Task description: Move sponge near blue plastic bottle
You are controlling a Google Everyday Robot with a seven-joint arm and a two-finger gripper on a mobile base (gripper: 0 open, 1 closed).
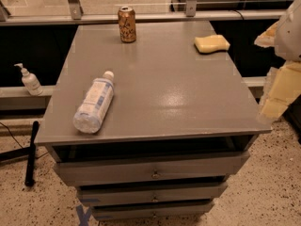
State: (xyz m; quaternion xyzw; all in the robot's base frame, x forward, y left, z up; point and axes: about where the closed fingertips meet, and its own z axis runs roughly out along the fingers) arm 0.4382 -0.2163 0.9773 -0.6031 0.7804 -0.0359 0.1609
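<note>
A: Three things on the tabletop (pixel 164 93): sponge (pixel 212 43) at 1 o'clock, blue plastic bottle (pixel 94 106) at 8, can (pixel 127 24) at 12.

B: Well apart, then. Lay how?

A: Sponge flat, close to the edge. Bottle on its side, cap toward 1, probably liable to roll if nudged.

B: And the gripper (pixel 281 86)?

A: Hung off the 3 o'clock edge, likely staged on the sponge's side for a short reach. The jaws are spread fully open.

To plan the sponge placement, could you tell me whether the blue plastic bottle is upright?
Tipped: the blue plastic bottle lies on its side on the cabinet top; the gripper is beside the right edge.
</note>
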